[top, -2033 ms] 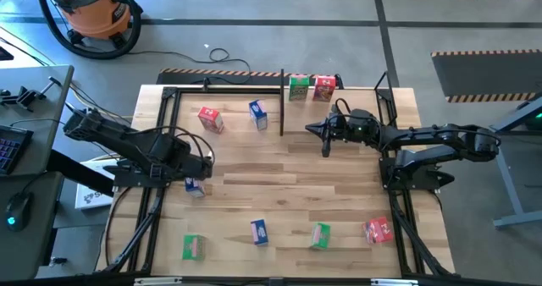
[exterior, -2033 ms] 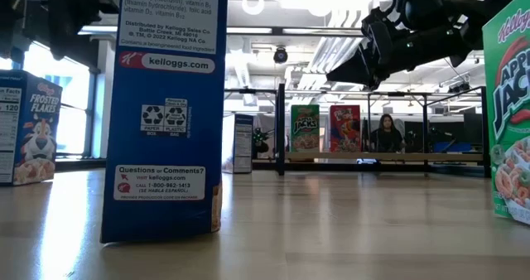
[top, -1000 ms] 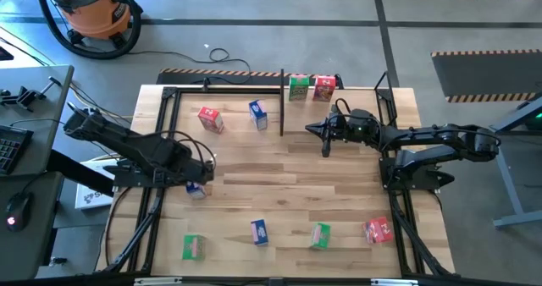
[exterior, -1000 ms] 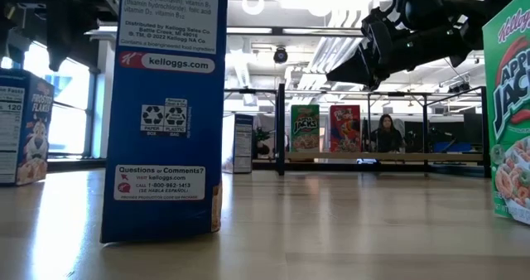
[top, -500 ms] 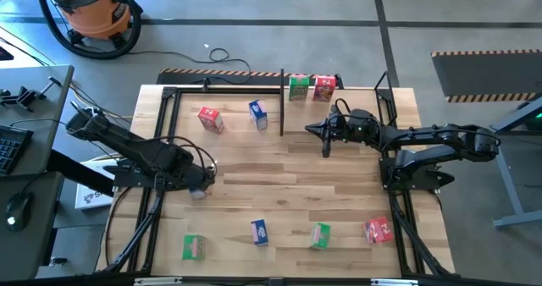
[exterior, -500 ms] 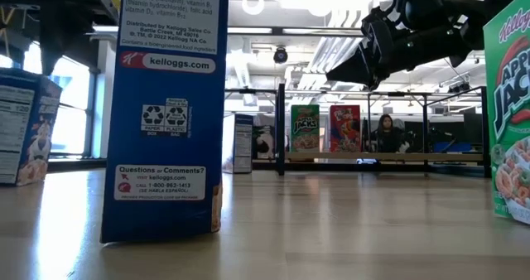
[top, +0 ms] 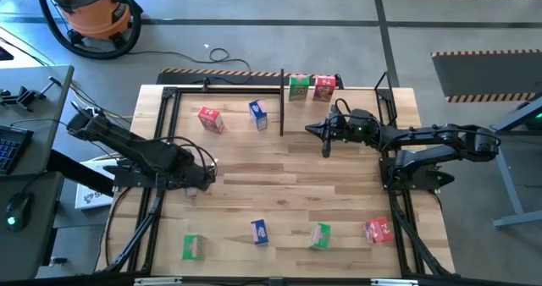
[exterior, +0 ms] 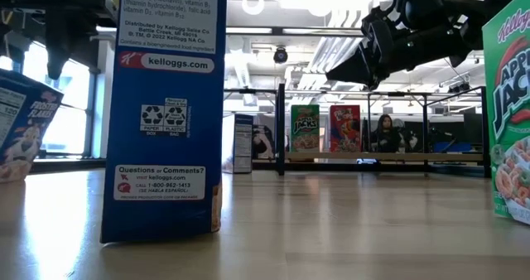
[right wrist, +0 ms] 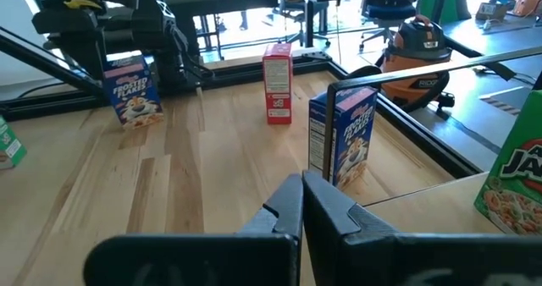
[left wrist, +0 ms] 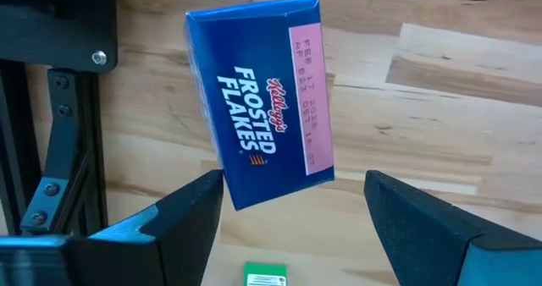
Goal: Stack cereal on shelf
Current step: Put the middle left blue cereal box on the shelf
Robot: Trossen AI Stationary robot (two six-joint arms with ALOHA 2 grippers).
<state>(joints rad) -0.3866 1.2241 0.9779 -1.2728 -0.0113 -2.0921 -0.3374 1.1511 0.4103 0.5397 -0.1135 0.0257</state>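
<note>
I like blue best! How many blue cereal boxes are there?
3. One blue box stands by the shelf post, one near the table's front edge, and one sits tilted under the open left claw. None seem hidden.

Blue cereal box (exterior: 168, 106) close up, tilted blue box (exterior: 21, 127) left, green box (exterior: 507, 106) right

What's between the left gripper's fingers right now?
In the left wrist view, the blue Frosted Flakes box sits tilted between the open left gripper fingers; bare wood around it. The high view hides it under the arm.
</note>
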